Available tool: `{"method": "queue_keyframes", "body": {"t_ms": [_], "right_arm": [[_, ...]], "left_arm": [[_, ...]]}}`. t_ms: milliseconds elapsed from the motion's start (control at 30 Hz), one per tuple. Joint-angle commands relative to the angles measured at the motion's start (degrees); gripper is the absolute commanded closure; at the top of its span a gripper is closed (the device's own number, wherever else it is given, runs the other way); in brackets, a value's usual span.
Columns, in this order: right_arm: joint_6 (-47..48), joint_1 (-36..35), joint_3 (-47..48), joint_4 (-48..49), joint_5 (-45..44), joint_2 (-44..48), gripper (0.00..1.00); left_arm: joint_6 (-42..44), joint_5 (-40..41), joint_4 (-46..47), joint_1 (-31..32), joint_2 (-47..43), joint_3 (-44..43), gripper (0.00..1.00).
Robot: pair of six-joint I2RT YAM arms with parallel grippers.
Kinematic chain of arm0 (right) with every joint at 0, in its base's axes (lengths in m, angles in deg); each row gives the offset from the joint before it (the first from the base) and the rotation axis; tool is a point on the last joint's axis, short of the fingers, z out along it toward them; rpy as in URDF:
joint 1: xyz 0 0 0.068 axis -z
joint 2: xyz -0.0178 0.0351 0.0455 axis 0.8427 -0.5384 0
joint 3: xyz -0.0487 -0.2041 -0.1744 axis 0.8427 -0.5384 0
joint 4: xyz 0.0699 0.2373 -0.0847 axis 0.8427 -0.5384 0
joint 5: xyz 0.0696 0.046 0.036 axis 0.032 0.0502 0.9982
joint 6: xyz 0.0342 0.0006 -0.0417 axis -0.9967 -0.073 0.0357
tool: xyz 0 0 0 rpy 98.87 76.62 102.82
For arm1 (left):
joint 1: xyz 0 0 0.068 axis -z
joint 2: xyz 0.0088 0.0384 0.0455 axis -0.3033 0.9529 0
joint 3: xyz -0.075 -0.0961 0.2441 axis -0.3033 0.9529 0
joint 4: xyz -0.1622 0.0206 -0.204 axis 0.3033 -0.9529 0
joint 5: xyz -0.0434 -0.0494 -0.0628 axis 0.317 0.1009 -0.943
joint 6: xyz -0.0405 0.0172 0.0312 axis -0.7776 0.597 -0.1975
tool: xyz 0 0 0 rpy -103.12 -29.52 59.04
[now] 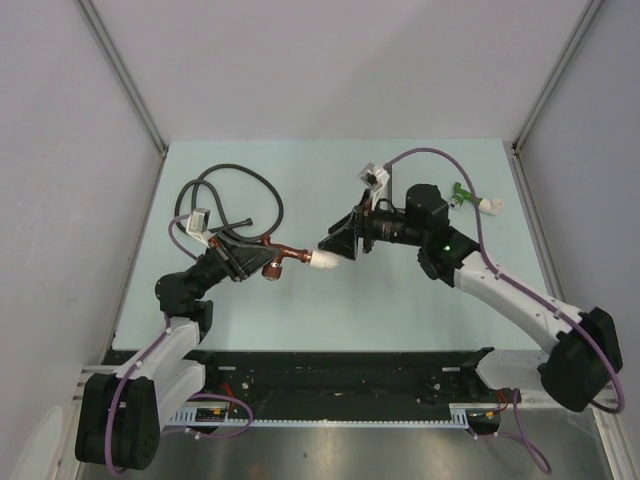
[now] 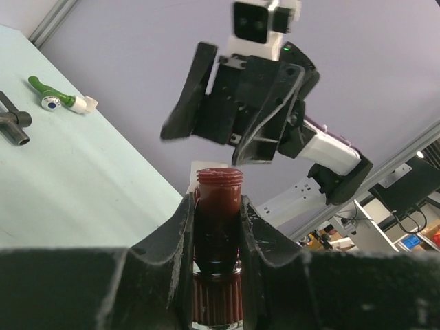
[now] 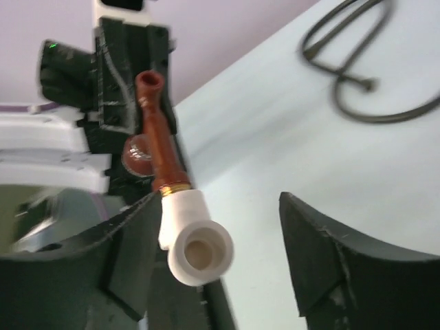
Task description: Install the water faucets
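Copper faucet, centre of the top view: my left jaws clamp its body, while my right jaws stand parted beside its white elbow. Green faucet lies on the counter, upper right. Risk I see: closing off-centre could knock the elbow askew.

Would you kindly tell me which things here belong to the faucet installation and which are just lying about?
Belong to the job:
- copper faucet with its white elbow fitting, gripped by the left pincer
- green faucet, lying on the table

Just lying about:
- coiled black hose, far left of the table
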Motion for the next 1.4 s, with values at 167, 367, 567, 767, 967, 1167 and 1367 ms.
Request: {"method": "queue_keyframes", "body": {"t_ms": [167,367,567,767,967,1167,1367], "right_arm": [[35.3,-13.0,2.2,-10.4,-34.3,15.1,0.18],[54.5,-26.7,-3.3,-7.4,-45.5,16.2,0.18],[63.7,-34.0,-7.7,-1.4,-59.7,12.9,0.18],[67.6,-35.1,-10.4,4.9,-64.8,8.1,0.18],[67.0,-34.4,-10.8,7.9,-63.8,4.8,0.19],[59.1,-31.1,-10.8,7.3,-51.8,6.1,0.31],[50.0,-26.1,-10.2,6.5,-36.3,7.4,0.62]], "left_arm": [[-1.1,0.4,26.0,0.0,0.6,-1.1,1.00],[-2.0,0.5,26.0,-0.1,1.6,-1.0,1.00],[-2.3,0.5,26.0,-0.1,1.7,-1.0,1.00],[-2.4,0.4,25.9,-0.1,1.5,-1.1,1.00],[-2.4,0.2,26.0,-0.1,1.4,-1.2,1.00],[-2.3,0.2,26.0,-0.1,1.3,-1.3,1.00],[-2.3,0.2,26.0,-0.1,1.2,-1.3,0.99]]}}
